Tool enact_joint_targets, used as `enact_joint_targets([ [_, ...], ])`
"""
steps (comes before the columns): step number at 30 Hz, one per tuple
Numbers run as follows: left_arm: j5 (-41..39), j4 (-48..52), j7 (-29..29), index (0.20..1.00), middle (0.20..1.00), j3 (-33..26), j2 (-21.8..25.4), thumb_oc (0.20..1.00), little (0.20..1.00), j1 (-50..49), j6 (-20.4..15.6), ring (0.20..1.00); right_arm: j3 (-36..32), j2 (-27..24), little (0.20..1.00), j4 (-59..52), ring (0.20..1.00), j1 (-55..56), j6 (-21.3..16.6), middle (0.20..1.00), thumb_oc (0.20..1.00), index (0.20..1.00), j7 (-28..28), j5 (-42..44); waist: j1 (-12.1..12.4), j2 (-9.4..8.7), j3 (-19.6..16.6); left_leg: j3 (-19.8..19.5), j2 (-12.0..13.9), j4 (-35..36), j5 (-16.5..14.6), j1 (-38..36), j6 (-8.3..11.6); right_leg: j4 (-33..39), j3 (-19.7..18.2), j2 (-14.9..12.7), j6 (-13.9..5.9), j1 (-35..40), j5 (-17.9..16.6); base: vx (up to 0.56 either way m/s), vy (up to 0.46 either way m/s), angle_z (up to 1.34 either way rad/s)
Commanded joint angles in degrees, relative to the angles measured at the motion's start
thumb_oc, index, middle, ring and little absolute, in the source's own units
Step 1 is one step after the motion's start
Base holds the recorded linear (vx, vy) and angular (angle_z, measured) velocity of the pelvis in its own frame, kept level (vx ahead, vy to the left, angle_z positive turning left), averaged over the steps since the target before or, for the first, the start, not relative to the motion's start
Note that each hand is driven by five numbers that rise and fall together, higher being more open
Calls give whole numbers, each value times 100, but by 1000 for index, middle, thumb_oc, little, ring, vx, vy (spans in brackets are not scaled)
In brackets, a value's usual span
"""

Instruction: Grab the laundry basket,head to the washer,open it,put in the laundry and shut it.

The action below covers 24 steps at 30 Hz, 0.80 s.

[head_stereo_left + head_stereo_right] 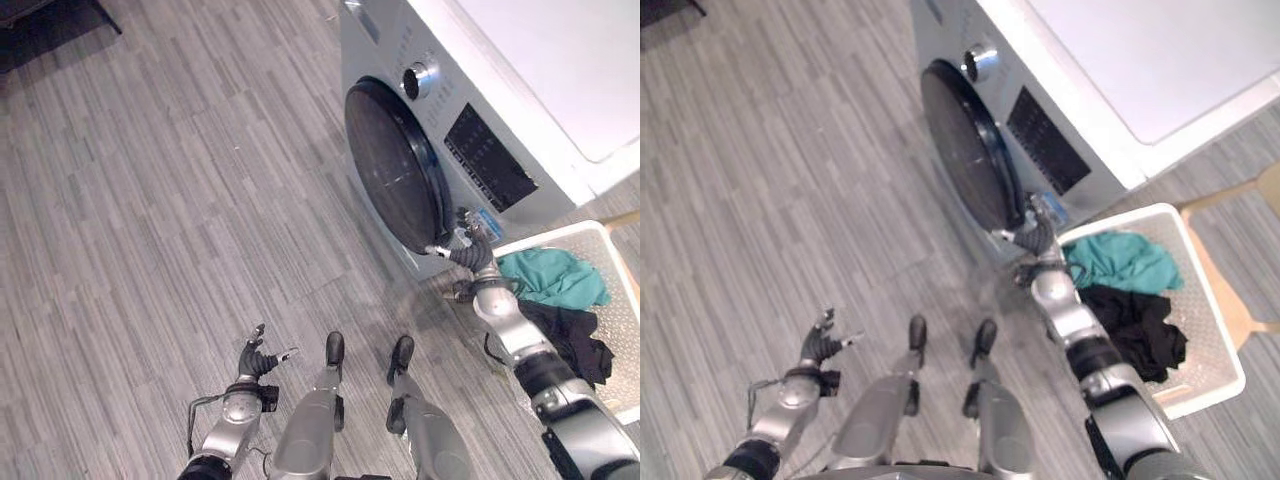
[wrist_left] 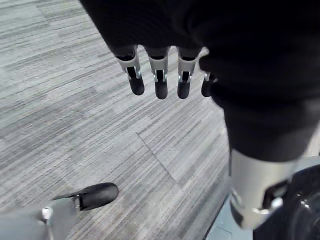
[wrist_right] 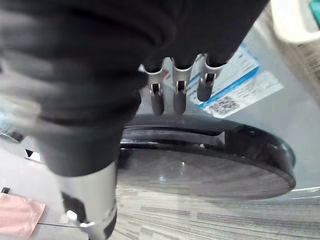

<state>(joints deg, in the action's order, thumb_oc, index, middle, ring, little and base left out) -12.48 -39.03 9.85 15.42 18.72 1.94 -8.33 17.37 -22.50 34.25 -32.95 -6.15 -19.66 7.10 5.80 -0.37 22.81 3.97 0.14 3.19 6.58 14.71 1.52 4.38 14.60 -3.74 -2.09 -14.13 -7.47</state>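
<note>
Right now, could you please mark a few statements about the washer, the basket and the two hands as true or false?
1. The washer door is wide open. False: it looks closed against the washer.
2. The right hand is at the door's rim. True.
3. The laundry basket is empty. False: it holds a teal garment and a black garment.
4. The left hand holds the basket. False: it hangs over bare floor, fingers relaxed.
5. The basket sits on the floor beside the washer. True.

Grey plank floor, washer, laundry basket
</note>
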Motion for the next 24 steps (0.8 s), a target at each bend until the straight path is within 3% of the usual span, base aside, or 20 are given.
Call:
enact_joint_targets([
  [1, -155, -115, 71, 1000, 1000, 62, 226, 1000, 1000, 2, -172, 1000, 115, -117, 1000, 58, 1000, -394, -185, 1000, 1000, 1000, -23, 541, 221, -38, -116, -71, -166, -422, -570, -60, -23, -389, 27, -421, -575, -34, 378, 0, 0, 0],
  [8, -239, -158, 113, 1000, 1000, 35, 108, 1000, 1000, 12, -125, 1000, 229, 427, 1000, -182, 1000, -87, -250, 1000, 1000, 1000, 174, 969, 263, -30, -126, -128, -164, -345, -544, -74, -26, -375, 51, -402, -585, -17, 413, 30, 3, 6],
  [14, -217, -81, 108, 1000, 1000, 150, 50, 1000, 1000, 209, -117, 1000, 1127, 891, 1000, -636, 1000, -104, -262, 1000, 1000, 1000, 810, 1084, 367, -66, -37, -186, -174, -475, -612, -46, -50, -436, 55, -419, -591, -3, 438, -3, 8, -1],
  [18, -229, -104, 146, 1000, 1000, 318, 52, 1000, 1000, 406, -130, 1000, 1679, 1304, 1000, -613, 1000, -426, -264, 1000, 1000, 1000, 1054, 1128, 498, -62, 34, -279, -179, -568, -628, 29, -48, -484, 118, -455, -590, -2, 464, -2, -5, -3],
  [24, -339, -241, 251, 1000, 1000, 724, 153, 1000, 1000, 771, -228, 1000, 2298, 2121, 1000, -415, 1000, -1450, -336, 1000, 1000, 1000, 1172, 1495, 903, 15, 77, -542, -236, -630, -602, 165, -15, -498, 386, -526, -585, 45, 513, 9, -34, 17],
])
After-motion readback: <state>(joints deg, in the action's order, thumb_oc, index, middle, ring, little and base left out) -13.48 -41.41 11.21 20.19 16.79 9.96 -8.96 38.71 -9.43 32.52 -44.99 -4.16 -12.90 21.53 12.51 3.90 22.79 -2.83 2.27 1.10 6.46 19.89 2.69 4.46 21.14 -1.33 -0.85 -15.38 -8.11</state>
